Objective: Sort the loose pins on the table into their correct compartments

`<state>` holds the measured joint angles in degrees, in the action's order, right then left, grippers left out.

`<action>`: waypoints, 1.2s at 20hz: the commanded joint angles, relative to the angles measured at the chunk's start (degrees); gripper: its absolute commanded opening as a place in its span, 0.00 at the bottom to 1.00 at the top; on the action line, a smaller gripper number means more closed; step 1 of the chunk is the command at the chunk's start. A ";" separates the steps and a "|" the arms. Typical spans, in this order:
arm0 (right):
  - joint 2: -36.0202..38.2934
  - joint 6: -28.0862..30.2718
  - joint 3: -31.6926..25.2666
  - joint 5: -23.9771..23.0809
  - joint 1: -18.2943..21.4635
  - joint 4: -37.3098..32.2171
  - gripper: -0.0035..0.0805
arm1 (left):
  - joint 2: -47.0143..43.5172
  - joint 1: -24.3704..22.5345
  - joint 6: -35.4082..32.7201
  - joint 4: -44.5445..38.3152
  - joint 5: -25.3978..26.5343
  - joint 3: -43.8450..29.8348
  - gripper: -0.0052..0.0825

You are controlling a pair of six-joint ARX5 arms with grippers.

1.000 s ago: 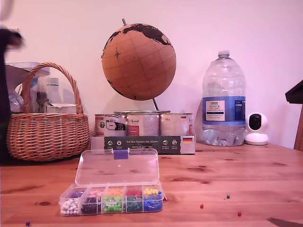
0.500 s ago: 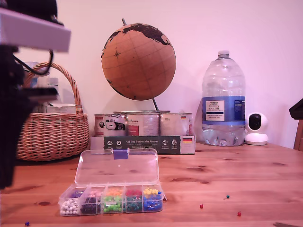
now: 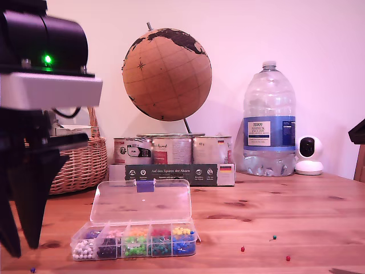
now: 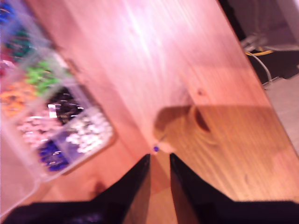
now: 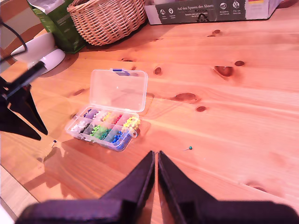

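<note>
Exterior view, box: the clear plastic box (image 3: 137,228) sits open on the table (image 3: 296,205), with 5 compartments (image 3: 136,242) in its front row, already holding sorted pins.
Exterior view, loose pins: 1 blue pin (image 3: 33,269) near the exterior view's left front edge. 2 red pins (image 3: 242,249) and 1 green pin (image 3: 274,236) lie well apart from it, at 3 o'clock of the box.
Exterior view, our first gripper (image 3: 23,250): hangs beside the box at its 9 o'clock, tips down and close to the wood. The blue pin lies at about 5 o'clock of the tips.
First wrist view, key relation: the blue pin (image 4: 155,149) sits at 12 o'clock along the fingers' own line, just ahead of our first gripper (image 4: 160,156).
First wrist view, jaws: a narrow gap apart, pinching nothing.
First wrist view, pin axis: too blurred for us to tell how the shaft points.
Second wrist view, our second gripper (image 5: 156,153): high above the table, jaws almost pressed together and empty.
Second wrist view, nearest pin: the green pin (image 5: 190,148).
Judgement: the blue pin is the first arm's job, needing only a short reach forward and down.
</note>
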<state>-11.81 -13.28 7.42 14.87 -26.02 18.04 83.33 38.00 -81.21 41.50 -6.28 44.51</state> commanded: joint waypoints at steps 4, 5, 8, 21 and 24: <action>-0.31 0.15 0.48 0.20 -0.22 -0.24 0.03 | 1.84 -0.13 -1.84 -2.05 -0.26 -0.24 0.19; -0.31 0.15 0.48 0.20 -0.22 -0.15 0.03 | 1.86 -0.13 -1.84 -2.47 -0.28 -0.22 0.19; -0.31 0.15 0.48 0.20 -0.22 -0.15 0.03 | 2.25 -0.24 -3.30 -2.97 -0.28 -0.24 0.19; -0.31 0.15 0.48 0.20 -0.22 -0.13 0.03 | 4.55 -0.87 -5.16 -2.75 -2.23 -0.24 0.19; -0.31 0.13 0.48 0.20 -0.22 -0.13 0.03 | 5.27 -0.87 -6.47 -2.75 -2.23 -0.24 0.19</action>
<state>-11.81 -13.28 7.42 14.87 -26.02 18.13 87.90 37.12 -87.24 38.74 -8.40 44.51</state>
